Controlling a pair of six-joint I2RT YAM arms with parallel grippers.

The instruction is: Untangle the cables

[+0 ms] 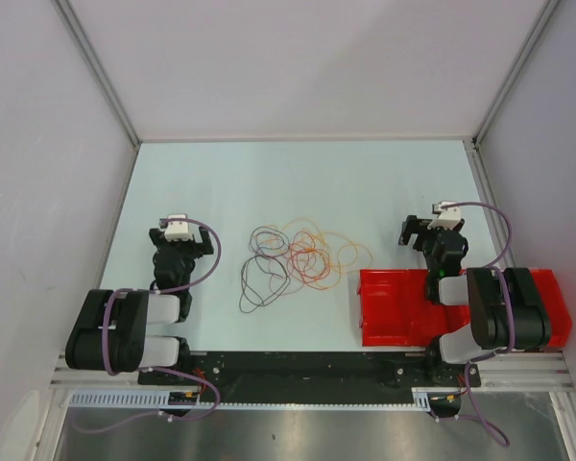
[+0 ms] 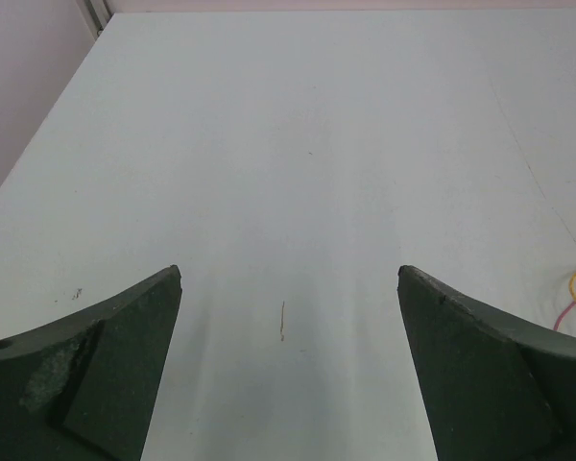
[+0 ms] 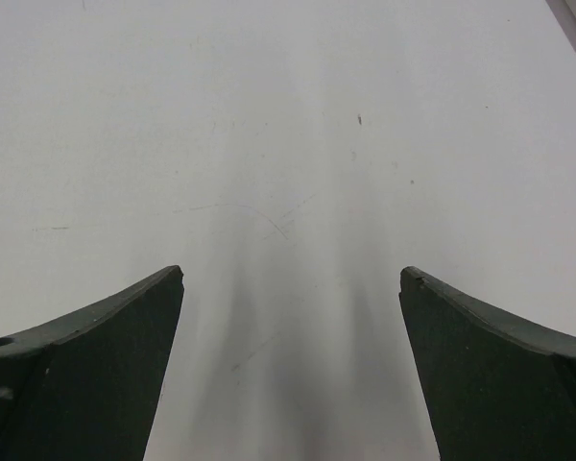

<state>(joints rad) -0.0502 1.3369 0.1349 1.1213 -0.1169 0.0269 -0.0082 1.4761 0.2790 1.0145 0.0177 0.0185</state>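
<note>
Cables (image 1: 293, 254) are seen at middle of worktop (image 1: 269, 182), btwn the two arms: purple-grey, red, orange & yellow loops overlapped in one loose heap. Nothing is judged separated yet, so the whole job is left. Left claw (image 2: 290, 274) is spread wide, nothing held, w/ only a loop edge at its view's right. Right claw (image 3: 292, 274) is likewise spread & empty, over bare worktop.
</note>
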